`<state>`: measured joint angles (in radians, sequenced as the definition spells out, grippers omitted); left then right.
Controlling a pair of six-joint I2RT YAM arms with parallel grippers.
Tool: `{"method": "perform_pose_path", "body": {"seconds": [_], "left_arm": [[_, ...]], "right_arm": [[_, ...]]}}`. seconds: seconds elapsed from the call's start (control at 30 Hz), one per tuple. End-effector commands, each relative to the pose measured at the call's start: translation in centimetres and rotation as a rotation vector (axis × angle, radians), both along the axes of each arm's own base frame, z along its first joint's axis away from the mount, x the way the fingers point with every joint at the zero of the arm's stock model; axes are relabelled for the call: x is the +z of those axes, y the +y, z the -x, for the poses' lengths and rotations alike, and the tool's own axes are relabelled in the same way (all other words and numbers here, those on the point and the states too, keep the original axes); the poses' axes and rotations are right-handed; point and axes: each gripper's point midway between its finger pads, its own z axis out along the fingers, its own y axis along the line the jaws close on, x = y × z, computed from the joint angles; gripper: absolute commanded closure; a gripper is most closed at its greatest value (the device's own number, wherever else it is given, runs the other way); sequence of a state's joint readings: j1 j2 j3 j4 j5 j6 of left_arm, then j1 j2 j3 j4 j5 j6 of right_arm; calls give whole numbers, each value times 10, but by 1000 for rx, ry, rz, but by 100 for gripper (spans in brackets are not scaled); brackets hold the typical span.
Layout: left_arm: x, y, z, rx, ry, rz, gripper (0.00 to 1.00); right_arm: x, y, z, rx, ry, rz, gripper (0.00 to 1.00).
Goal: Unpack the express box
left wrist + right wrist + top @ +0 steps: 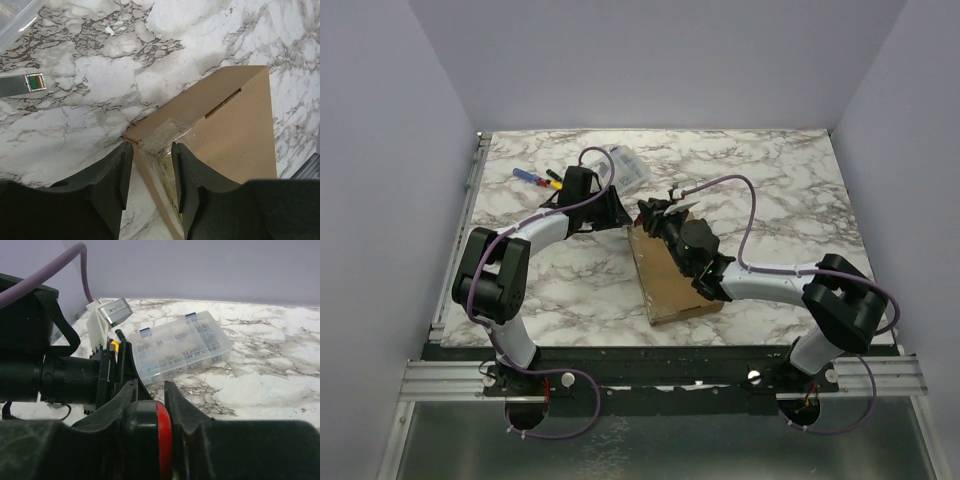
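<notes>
The express box [672, 285], flat brown cardboard, lies in the middle of the table. In the left wrist view its taped corner and slotted top [235, 135] fill the right half. My left gripper [617, 222] is at the box's far left corner. In the left wrist view the left gripper [151, 172] is open, its jaws astride the box's thin corner edge without pressing on it. My right gripper [661, 212] is above the box's far end. In the right wrist view the right gripper [150, 390] is shut on a black object with a red rim [152, 440].
A clear plastic compartment case [626, 166] lies behind the grippers and shows in the right wrist view [180, 346]. Blue, yellow and red pens [538, 178] lie at the far left. A small metal bar with a green end [24, 85] lies left of the box.
</notes>
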<state>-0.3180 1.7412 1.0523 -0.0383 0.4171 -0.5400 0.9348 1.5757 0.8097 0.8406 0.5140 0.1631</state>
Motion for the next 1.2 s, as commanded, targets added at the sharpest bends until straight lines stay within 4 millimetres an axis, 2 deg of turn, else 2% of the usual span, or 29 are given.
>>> {"method": "perform_pose_path", "body": {"seconds": [0.0,0.2,0.47,0.53,0.57,0.7,0.83,1.03,1.1,1.17], "left_arm": [[-5,-1,-2,-25,-19,-3,57],[-14,-4,-3,-43,1,4,59],[-26,-8,-3,-59,34,10,58],[-28,-10,-3,-59,40,27,61],[-29,-11,-1,-59,52,33,64],[-31,-5,14,-39,70,32,65],[-34,9,29,11,75,-2,64],[-31,26,54,41,85,-3,61],[-21,25,56,28,79,30,57],[-5,24,48,7,50,66,49]], "right_arm": [[34,10,-8,-40,-98,-89,99],[26,13,-9,-81,-116,-69,99],[15,6,-12,-155,-104,-71,99],[13,5,-12,-161,-99,-68,99],[12,3,-12,-169,-96,-70,99],[11,-7,-8,-184,-80,-60,99],[5,-10,-2,-161,-50,-43,99],[4,6,13,-10,-75,-2,99],[6,12,23,68,-97,20,99],[12,13,33,122,-115,22,99]]}}
